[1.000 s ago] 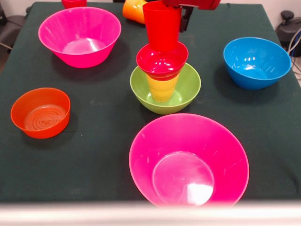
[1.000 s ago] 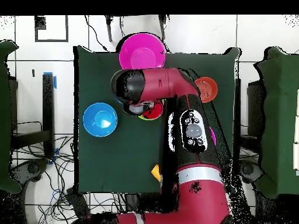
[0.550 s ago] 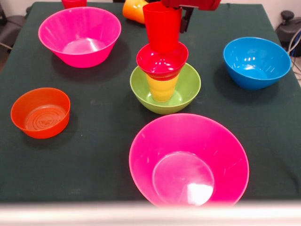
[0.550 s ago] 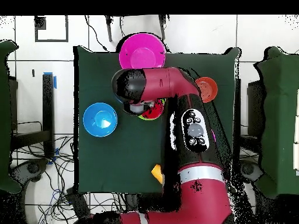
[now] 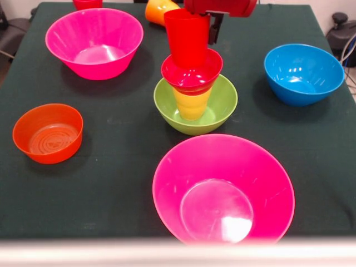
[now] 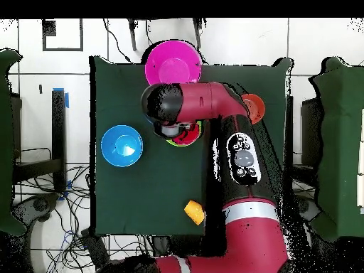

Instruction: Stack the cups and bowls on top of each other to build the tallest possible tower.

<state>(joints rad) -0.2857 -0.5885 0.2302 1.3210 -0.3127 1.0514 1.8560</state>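
Observation:
The tower stands mid-table: a lime-green bowl holds a yellow cup, and a small red bowl rests on that cup. A red cup stands upright over the red bowl, its base down in the bowl's hollow. My gripper reaches down from above and is shut on the red cup at its rim; one dark finger shows at the cup's right side. In the overhead view the arm hides the tower except a green and red sliver.
Two hot-pink bowls sit at far left and near centre. A blue bowl sits right and a translucent orange bowl left. An orange cup lies on its side at the far edge, beside a red piece.
The gripper and red cup have shifted slightly left over the red bowl. In the overhead view the arm has swung a little sideways, uncovering the orange cup.

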